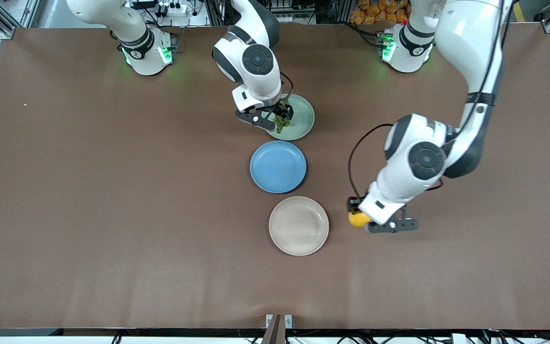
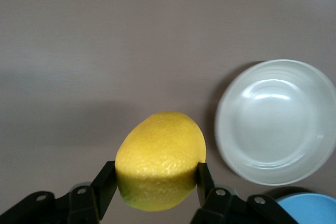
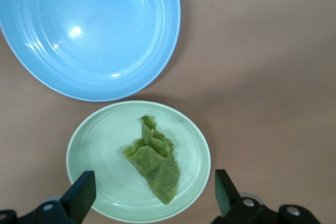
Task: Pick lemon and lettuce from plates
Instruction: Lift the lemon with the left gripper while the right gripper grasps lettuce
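Left gripper (image 1: 362, 220) has its jaws clamped on the lemon (image 2: 160, 161), carrying it clear of the beige plate (image 1: 299, 226) over bare table (image 1: 112, 215), while right gripper (image 3: 152, 195) hangs wide open over the lettuce (image 3: 155, 158) on the green plate (image 3: 94, 145), lined up to grab.

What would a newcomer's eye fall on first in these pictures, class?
The bright yellow lemon, clamped in the left tool over bare table beside the empty beige-white plate. Next, the three plates in a row, the blue plate in the middle. Last, the right tool, open above the lettuce on the pale green plate.
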`<action>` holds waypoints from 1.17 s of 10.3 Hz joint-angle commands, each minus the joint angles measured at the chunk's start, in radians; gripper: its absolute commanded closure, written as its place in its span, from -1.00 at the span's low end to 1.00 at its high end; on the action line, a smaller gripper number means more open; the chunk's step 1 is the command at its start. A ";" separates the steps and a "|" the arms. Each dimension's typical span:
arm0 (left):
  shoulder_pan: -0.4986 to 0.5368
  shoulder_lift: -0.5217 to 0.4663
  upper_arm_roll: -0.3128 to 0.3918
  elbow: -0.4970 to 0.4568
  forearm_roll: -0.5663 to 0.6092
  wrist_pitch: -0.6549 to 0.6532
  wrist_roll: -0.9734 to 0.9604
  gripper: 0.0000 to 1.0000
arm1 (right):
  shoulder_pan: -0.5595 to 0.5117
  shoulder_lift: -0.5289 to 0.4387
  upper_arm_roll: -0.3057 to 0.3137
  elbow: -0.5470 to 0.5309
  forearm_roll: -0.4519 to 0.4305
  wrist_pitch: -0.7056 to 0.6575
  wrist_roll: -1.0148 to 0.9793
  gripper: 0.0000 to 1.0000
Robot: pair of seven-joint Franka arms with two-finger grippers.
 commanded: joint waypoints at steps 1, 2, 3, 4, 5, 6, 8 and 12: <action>0.066 -0.026 -0.004 -0.044 0.032 -0.063 0.041 0.86 | 0.048 0.043 -0.011 -0.017 0.008 0.073 0.066 -1.00; 0.092 -0.019 -0.007 -0.044 0.070 -0.090 0.070 0.86 | 0.063 0.065 -0.012 -0.025 0.003 0.104 0.082 -1.00; 0.116 -0.009 -0.007 -0.044 0.077 -0.114 0.112 0.86 | 0.070 0.079 -0.012 -0.031 0.002 0.121 0.090 -1.00; 0.138 0.000 -0.007 -0.044 0.077 -0.124 0.139 0.86 | 0.086 0.097 -0.013 -0.031 0.002 0.130 0.090 -1.00; 0.150 0.013 -0.007 -0.044 0.077 -0.125 0.157 0.86 | 0.096 0.117 -0.013 -0.031 0.002 0.153 0.112 -1.00; 0.155 0.034 -0.007 -0.038 0.077 -0.125 0.160 0.86 | 0.108 0.134 -0.013 -0.031 0.000 0.191 0.152 -1.00; 0.150 0.066 -0.007 -0.032 0.078 -0.121 0.162 0.61 | 0.132 0.165 -0.013 -0.029 0.000 0.224 0.197 -1.00; 0.144 0.077 -0.007 -0.038 0.120 -0.124 0.174 -1.00 | 0.151 0.211 -0.015 -0.029 -0.002 0.276 0.217 -1.00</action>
